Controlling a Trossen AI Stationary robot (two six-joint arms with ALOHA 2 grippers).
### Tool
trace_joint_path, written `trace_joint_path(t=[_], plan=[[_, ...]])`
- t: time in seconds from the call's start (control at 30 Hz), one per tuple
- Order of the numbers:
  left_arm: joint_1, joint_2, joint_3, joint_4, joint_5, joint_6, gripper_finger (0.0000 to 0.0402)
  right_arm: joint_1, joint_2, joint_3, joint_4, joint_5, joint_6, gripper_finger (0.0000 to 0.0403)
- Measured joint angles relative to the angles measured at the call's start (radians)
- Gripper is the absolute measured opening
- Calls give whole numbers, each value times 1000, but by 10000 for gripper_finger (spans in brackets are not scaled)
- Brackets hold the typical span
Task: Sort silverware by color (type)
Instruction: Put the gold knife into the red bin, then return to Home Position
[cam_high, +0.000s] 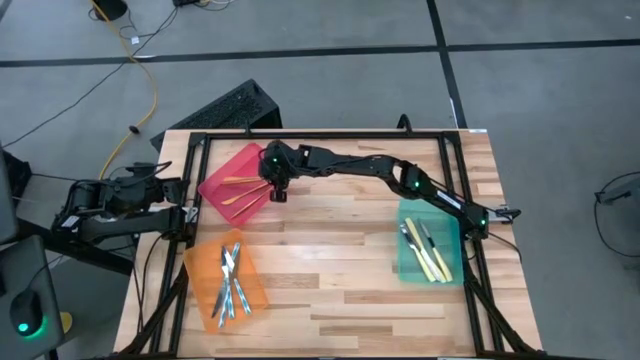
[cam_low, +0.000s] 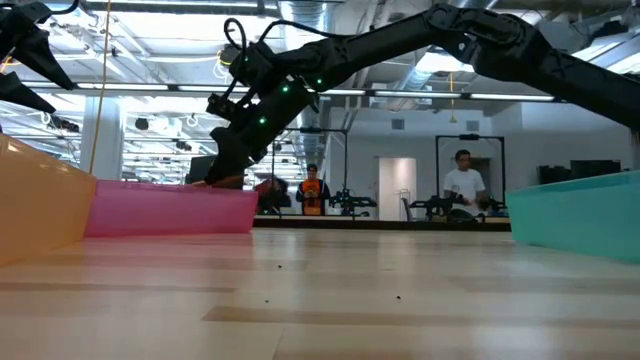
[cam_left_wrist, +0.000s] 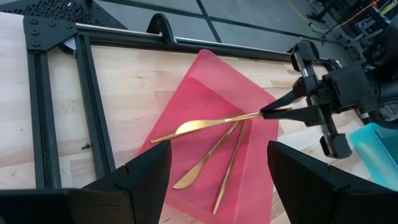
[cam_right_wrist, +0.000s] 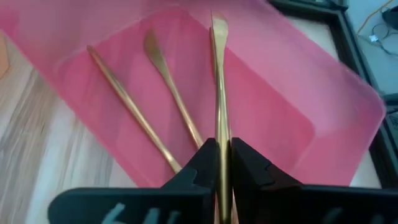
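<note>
Dark fingers of the right gripper filled the near edge of its wrist view, pinched on the handle of a gold knife that ran straight out over the red bin. The blade end reached across the bin's floor while the handle end was raised at the bin's edge, which suggested the piece was being laid in beside its matches and not lifted out. Three other gold pieces already lay in the red bin, fanned apart at their far ends.

From above, the right arm stretched across the table to that bin, and the left gripper waited at the table's left edge with its fingers spread wide and nothing between them.

Sorting looked nearly done: silvery pieces sat heaped in the orange bin, and yellow-handled pieces lay in the green bin. No loose cutlery showed on the wooden table. The grip on the knife appeared narrow and possibly easing, though the fingers were on the handle.
</note>
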Motion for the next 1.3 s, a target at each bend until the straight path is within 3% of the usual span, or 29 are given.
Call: trace_joint_path(t=[0.3,0.73,0.9,1.3], plan=[[0,0,0,0,0,0,247,1,0,0,-10,1,37,71],[0,0,0,0,0,0,247,1,-15,14,-11,5,78,169],[0,0,0,0,0,0,247,10,-124,15,20,4,78,173],[0,0,0,0,0,0,247,88,-455,16,-228,1,177,171]])
